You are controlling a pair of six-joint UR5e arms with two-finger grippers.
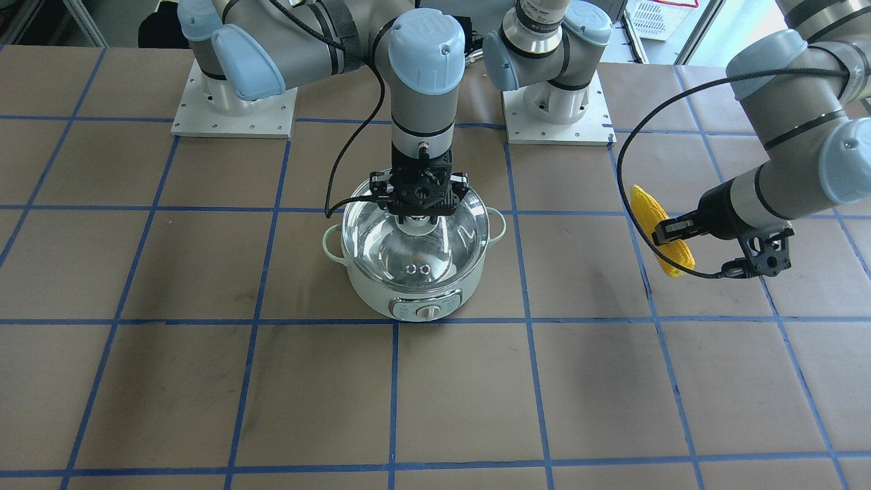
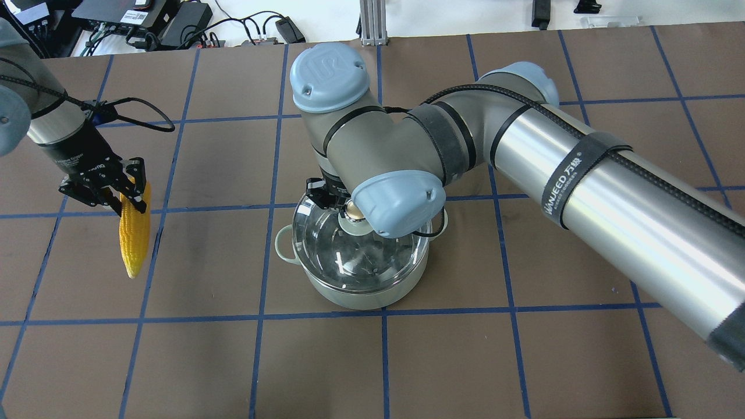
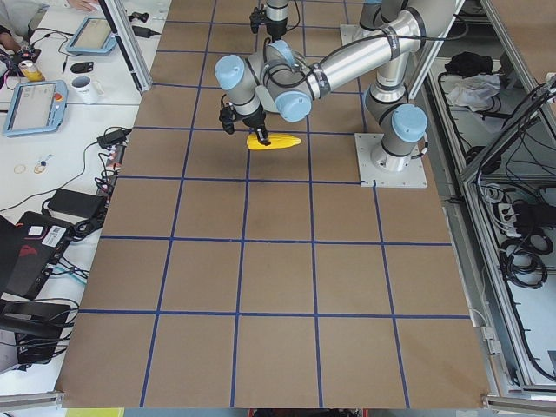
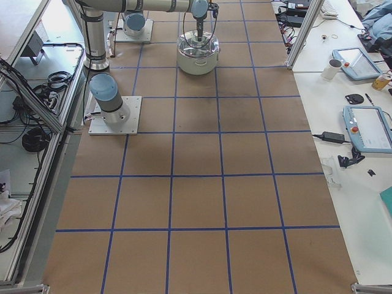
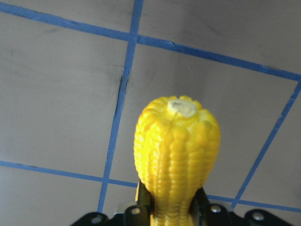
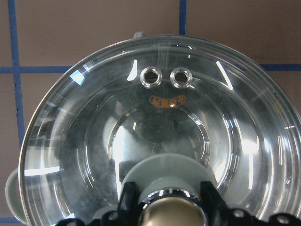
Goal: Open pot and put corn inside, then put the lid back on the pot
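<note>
The mint-green pot [image 1: 415, 299] stands mid-table with the glass lid [image 1: 381, 238] over its rim; I cannot tell whether the lid rests on it or is barely raised. My right gripper [image 1: 418, 219] comes straight down and is shut on the lid's beige-gold knob [image 6: 171, 214]; the lid [image 6: 94, 132] fills the right wrist view. My left gripper [image 2: 132, 195] is shut on the thick end of the yellow corn [image 2: 132, 244] and holds it off the table, well to the side of the pot. The corn [image 5: 176, 155] also shows in the left wrist view.
The brown table [image 1: 204, 381] carries a blue tape grid. The two arm base plates [image 1: 235, 109] sit at the robot's side of the table. The right arm's long forearm [image 2: 611, 192] stretches over the table beside the pot. Cables and desks lie beyond the table edges.
</note>
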